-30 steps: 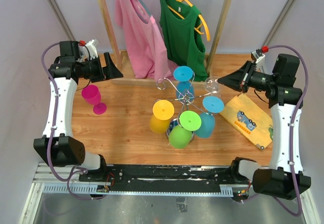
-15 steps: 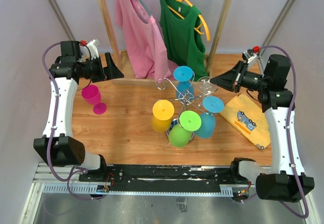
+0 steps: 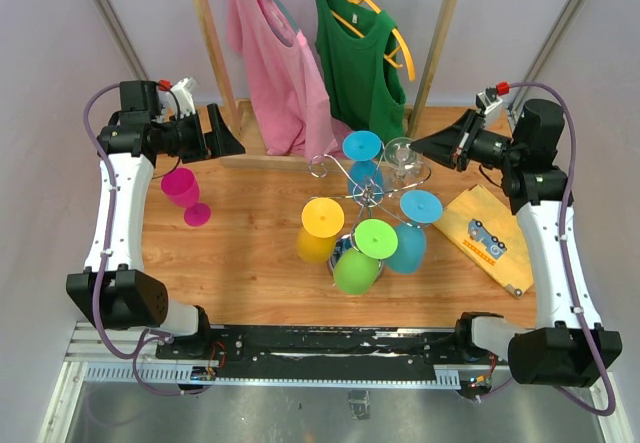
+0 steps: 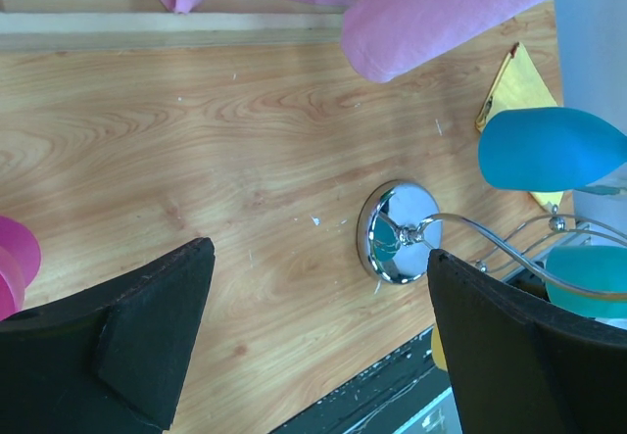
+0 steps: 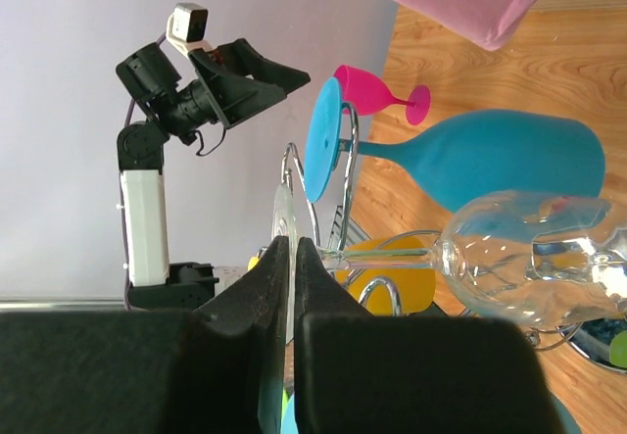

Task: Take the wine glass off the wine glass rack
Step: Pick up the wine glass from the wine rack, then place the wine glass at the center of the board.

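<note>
The chrome wine glass rack [image 3: 364, 199] stands mid-table with several coloured glasses hanging upside down from it. Its round mirror base shows in the left wrist view [image 4: 396, 233]. My right gripper [image 3: 417, 145] is shut on the foot disc of a clear wine glass [image 3: 401, 153] at the rack's far right side. In the right wrist view the gripper [image 5: 294, 244] pinches the foot edge, and the clear glass [image 5: 529, 258] lies sideways, its stem close to the chrome wires [image 5: 345, 189]. My left gripper [image 3: 230, 143] is open and empty at the far left, above a magenta glass [image 3: 183, 190] standing on the table.
A wooden clothes rail [image 3: 212, 53] with a pink shirt [image 3: 277, 63] and a green top [image 3: 358, 63] stands behind the rack. A yellow pouch [image 3: 485, 235] lies at the right. Blue [image 3: 361, 147], yellow [image 3: 322, 219], green [image 3: 375, 239] and teal [image 3: 420, 207] glasses hang on the rack.
My right gripper has moved left and toward the back with the clear glass, shifting it along the rack. The left arm has not moved.
</note>
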Motion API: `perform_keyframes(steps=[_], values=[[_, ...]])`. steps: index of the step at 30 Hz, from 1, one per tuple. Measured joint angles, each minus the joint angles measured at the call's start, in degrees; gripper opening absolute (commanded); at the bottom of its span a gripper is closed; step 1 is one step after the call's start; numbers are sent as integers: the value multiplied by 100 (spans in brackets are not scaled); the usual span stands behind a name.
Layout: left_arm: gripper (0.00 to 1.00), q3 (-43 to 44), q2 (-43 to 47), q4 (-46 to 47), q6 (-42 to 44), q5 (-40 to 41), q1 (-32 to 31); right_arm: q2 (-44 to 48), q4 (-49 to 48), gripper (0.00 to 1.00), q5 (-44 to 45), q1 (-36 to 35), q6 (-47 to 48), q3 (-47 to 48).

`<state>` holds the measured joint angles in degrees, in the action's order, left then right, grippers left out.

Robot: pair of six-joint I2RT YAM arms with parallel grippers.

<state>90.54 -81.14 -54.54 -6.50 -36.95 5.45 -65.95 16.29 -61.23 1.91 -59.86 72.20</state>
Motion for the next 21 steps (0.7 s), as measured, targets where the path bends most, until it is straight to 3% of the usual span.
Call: perform_keyframes(steps=[13,21], values=[[95,35,57,-2,-4,-87,0,-66,-275,1,389,70,-168,17],[95,63,105,0,-4,-157,-2,-70,-4,1,289,938,-81,479]])
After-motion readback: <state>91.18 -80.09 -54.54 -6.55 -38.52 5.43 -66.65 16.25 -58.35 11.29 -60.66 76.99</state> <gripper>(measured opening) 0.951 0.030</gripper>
